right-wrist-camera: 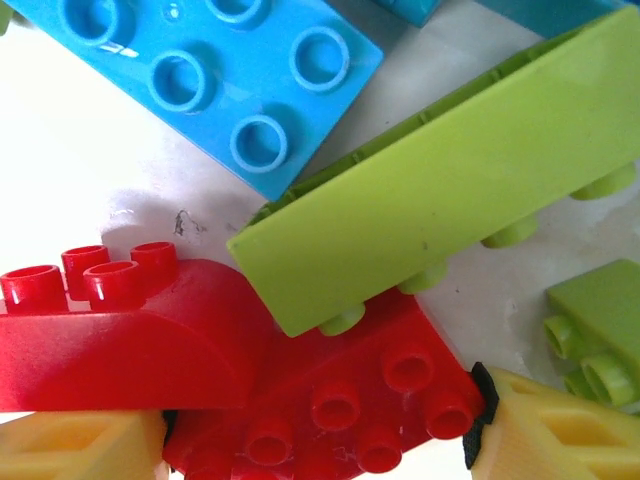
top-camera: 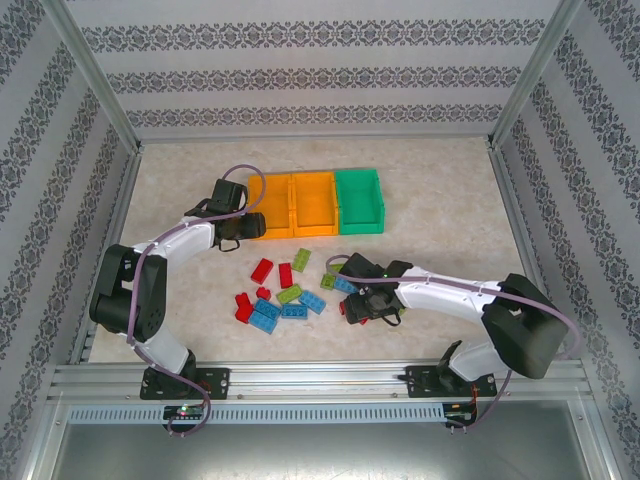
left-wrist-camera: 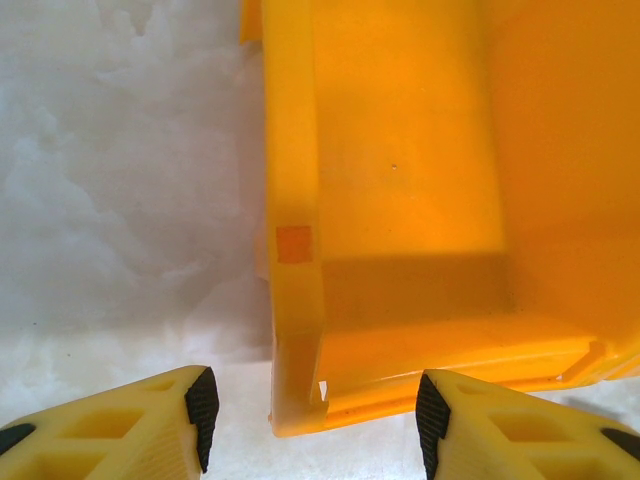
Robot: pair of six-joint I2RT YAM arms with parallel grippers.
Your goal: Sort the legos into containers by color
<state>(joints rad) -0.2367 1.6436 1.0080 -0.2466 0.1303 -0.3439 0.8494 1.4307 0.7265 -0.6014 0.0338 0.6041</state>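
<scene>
The left pincer (left-wrist-camera: 315, 425) is partly open with nothing in it. It hangs over the near left corner of the first orange bin (left-wrist-camera: 400, 150). The three bins (top-camera: 315, 205) sit in a row near the far edge of the counter (top-camera: 440, 200). The right pincer (right-wrist-camera: 320, 430) is down among the legos (top-camera: 290, 295) in the middle of the counter. It is pinching a flat red lego (right-wrist-camera: 340, 410), and a lime green lego (right-wrist-camera: 450, 190) lies across it.

Glossy, smooth plastic: a red brick (right-wrist-camera: 330, 410) low centre, an orange bin (left-wrist-camera: 400, 150). Pale mottled matt counter (left-wrist-camera: 120, 200). Brushed metal rail (top-camera: 320, 378) along the bottom.
</scene>
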